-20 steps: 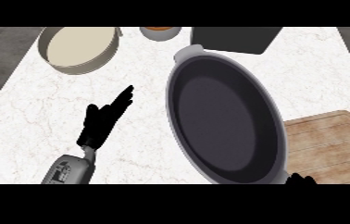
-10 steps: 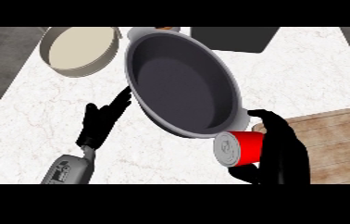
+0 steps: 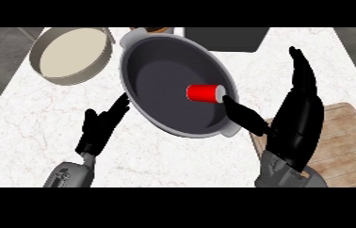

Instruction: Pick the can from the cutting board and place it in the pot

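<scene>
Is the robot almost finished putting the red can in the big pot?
Almost. The red can already lies on its side inside the pot, off the cutting board. The right hand is open beside the pot, its thumb near the can. The left hand rests open on the counter. Only pulling the right hand away seems left.

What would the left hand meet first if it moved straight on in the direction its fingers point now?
Probably the pot: the left hand points up and to the right, its fingertips close beside the pot's near-left wall. Height is unclear, so it might pass over the rim.
</scene>
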Robot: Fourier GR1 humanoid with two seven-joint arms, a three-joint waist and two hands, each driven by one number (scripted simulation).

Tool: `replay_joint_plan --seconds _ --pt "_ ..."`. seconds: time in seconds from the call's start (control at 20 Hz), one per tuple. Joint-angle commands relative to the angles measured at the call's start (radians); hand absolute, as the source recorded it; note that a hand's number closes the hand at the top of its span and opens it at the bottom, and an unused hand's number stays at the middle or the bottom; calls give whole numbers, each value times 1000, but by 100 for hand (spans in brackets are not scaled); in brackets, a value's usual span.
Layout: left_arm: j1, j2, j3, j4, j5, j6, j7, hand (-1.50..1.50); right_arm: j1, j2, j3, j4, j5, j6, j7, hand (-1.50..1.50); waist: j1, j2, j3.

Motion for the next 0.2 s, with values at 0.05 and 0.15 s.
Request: replay_joint_plan --seconds 0.05,0.15 --pt "46 -2 6 -18 -19 22 -33 0 -5 2 -78 -1 -33 -211 -3 -150 -29 -6 1" --pt "37 15 33 -7 14 -9 3 0 98 2 -21 -89 -43 -243 -31 -150 -40 -8 0"
